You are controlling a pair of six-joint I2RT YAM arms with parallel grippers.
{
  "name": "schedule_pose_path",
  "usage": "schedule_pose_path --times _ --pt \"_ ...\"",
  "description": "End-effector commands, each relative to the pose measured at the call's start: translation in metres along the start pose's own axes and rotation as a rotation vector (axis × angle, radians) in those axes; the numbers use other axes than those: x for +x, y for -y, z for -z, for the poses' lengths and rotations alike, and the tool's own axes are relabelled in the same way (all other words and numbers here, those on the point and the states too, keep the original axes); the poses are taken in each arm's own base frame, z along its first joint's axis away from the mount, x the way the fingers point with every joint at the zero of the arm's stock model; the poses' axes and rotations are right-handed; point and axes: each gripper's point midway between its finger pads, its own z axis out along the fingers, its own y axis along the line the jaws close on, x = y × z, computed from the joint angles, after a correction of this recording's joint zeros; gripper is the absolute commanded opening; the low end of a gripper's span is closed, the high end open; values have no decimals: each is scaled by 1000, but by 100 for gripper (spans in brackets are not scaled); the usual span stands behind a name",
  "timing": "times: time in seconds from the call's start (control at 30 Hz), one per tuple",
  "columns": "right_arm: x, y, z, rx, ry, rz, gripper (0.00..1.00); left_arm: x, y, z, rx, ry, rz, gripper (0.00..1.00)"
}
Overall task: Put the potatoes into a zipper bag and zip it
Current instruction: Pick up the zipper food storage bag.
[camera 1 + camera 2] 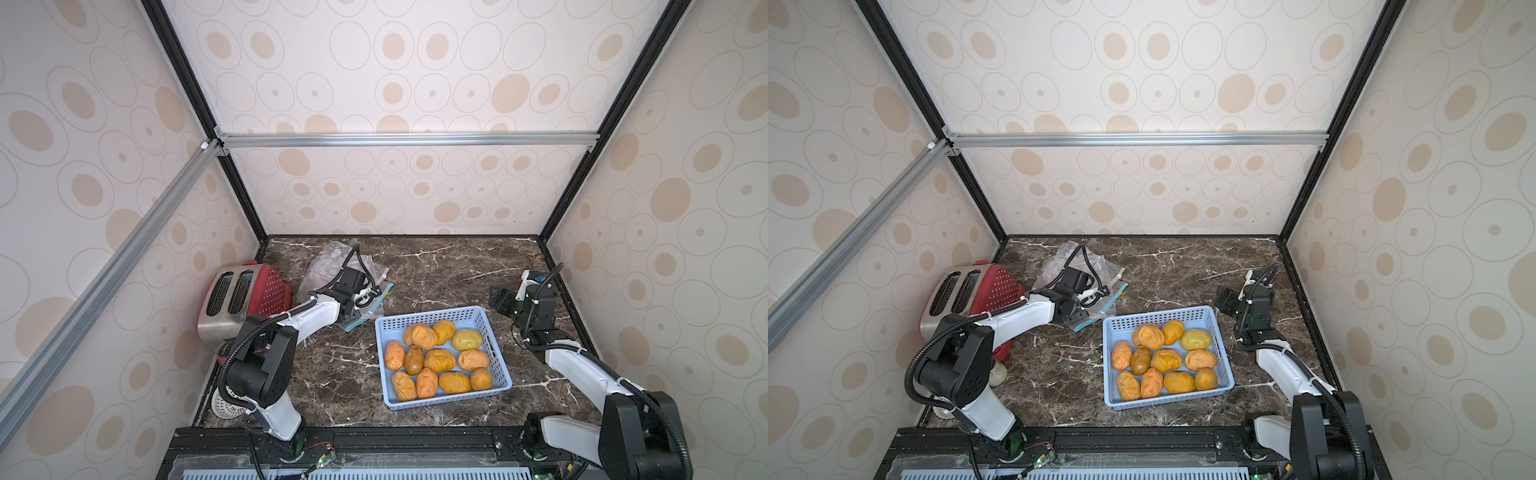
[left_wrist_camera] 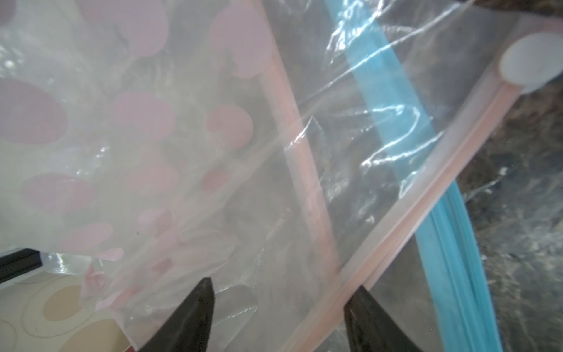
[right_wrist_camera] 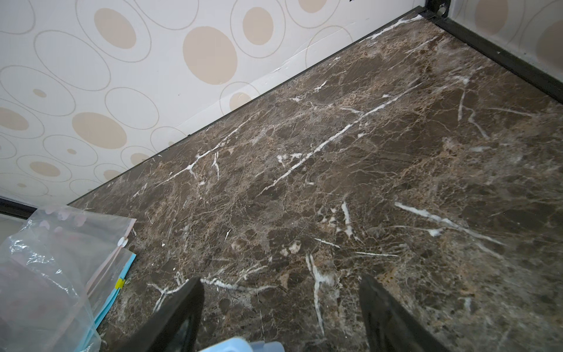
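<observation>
The marble table [image 1: 436, 266] carries everything, and the danger sits at its far left, under the left gripper [image 2: 283, 285].

The blue basket [image 1: 432, 322] stands just beside that gripper, on the side toward the right arm. All the potatoes [image 1: 440, 359] lie in it, none bagged.

The right gripper [image 3: 280, 283] hangs spread and empty over bare marble, with the basket's far corner just under its wrist.

The zipper bags are a loose pile directly beneath the left gripper: a clear bag with pink dots [image 2: 152, 137] overlaps one with a blue zip strip [image 2: 393, 122]. The left fingers stand apart, gripping nothing, with film and the pink zip strip [image 2: 411, 195] between them.

My worry is layers. A pinch here could take both walls of the dotted bag, leaving its mouth shut. It could also catch the blue-strip bag underneath and lift both together. The film looks slick and crumpled (poor stuff for narrow pads), so it may slide out on lifting.

The white slider [image 2: 530, 67] sits at one end of the pink strip, ahead of the fingertips. Whether that bag is zipped I cannot tell; if it is, potatoes cannot go in until it is opened.
</observation>
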Motion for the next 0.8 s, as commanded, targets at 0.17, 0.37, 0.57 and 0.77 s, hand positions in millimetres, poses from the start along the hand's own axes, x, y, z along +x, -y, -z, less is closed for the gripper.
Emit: schedule_pose_path --times 0.17,0.37,0.57,0.77 --pt "2 1 -1 -5 0 -17 82 -4 -21 -2 -102 -5 21 41" --pt "3 1 -1 -4 0 -18 82 -5 -41 -3 -193 -24 67 2" --pt "-1 0 2 -2 11 -9 82 -19 -74 27 -256 39 225 0" --pt "-9 -12 14 -52 16 -6 80 -35 -117 115 -245 225 548 0"
